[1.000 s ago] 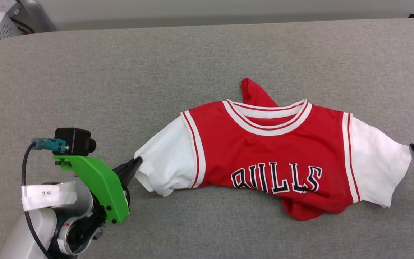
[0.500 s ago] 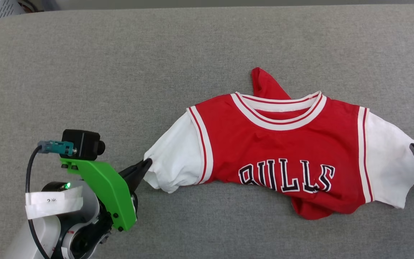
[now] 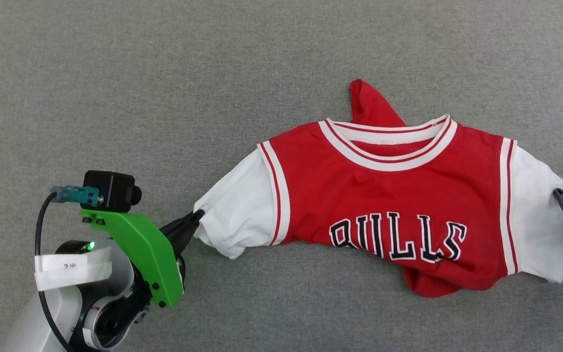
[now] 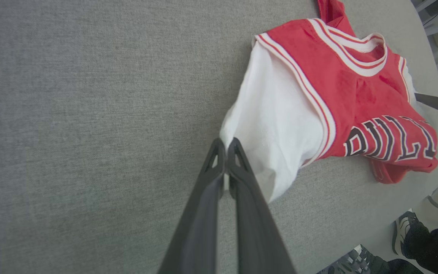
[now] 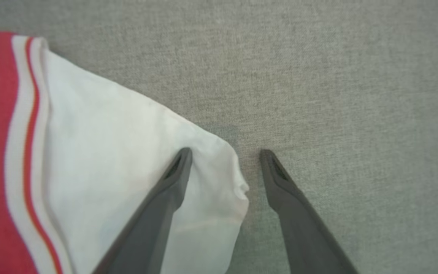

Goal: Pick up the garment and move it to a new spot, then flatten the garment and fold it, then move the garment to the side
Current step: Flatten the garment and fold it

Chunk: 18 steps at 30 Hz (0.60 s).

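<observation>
Left gripper point(image 3: 195, 215) pinched shut on one white sleeve cuff of the jersey point(image 3: 389, 195); right gripper point(image 5: 224, 154) spread wide astride the opposite cuff. Jersey lies chest-up, rumpled, on the grey cloth surface point(image 3: 115, 98). Step judged: flattening. Next, the right jaws need to close, then both arms draw the jersey taut.

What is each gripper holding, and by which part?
The left gripper pinches the garment by its white sleeve's cuff; the right gripper is open astride the other sleeve, holding nothing.
</observation>
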### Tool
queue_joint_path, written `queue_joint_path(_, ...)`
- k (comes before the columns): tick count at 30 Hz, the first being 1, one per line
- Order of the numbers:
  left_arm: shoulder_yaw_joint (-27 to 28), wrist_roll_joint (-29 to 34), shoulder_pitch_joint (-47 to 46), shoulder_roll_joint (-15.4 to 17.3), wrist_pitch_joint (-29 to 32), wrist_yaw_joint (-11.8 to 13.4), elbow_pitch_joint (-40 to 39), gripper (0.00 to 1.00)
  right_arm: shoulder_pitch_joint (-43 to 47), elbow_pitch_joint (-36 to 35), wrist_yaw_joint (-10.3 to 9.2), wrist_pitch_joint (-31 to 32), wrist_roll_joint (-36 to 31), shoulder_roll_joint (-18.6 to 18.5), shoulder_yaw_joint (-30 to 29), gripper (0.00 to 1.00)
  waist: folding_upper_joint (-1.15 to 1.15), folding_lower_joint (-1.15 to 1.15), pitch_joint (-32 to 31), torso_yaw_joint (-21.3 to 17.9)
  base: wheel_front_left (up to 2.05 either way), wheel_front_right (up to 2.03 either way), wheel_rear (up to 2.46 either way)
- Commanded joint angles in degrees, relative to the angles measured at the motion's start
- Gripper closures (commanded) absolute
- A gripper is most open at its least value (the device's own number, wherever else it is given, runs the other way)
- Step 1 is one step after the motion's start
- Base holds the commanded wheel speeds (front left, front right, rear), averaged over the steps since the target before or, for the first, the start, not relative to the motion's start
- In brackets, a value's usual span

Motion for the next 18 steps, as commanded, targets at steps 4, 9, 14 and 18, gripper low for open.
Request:
queue_joint_path(4,0.4,0.4,-1.3,0.3,-0.5,-0.4,0.8,1.00,-0.2,3.3,0.03,-1.3,1.0,0.4,2.1,1.00,0.00,0.00,-0.8,0.0,0.00,0.00,0.00)
queue_joint_path(9,0.9,0.2,-1.2,0.1,-1.8,-0.7,1.9,1.00,-0.4,3.9,0.03,-4.6,1.8,-0.8,2.3,1.00,0.00,0.00,-3.5,-0.2,0.00,0.00,0.00)
queue_joint_path(14,1.8,0.5,-1.2,-0.2,-4.4,-1.4,3.0,1.00,-0.6,1.3,0.03,-7.8,3.5,-3.3,3.8,1.00,0.00,0.00,-7.6,-0.5,0.00,0.00,0.00)
queue_joint_path(18,2.8,0.9,-1.7,-0.5,-6.8,-1.7,3.4,1.00,-0.2,-2.2,0.03,-10.1,5.1,-6.4,5.3,1.00,0.00,0.00,-10.8,-0.5,0.00,0.00,0.00)
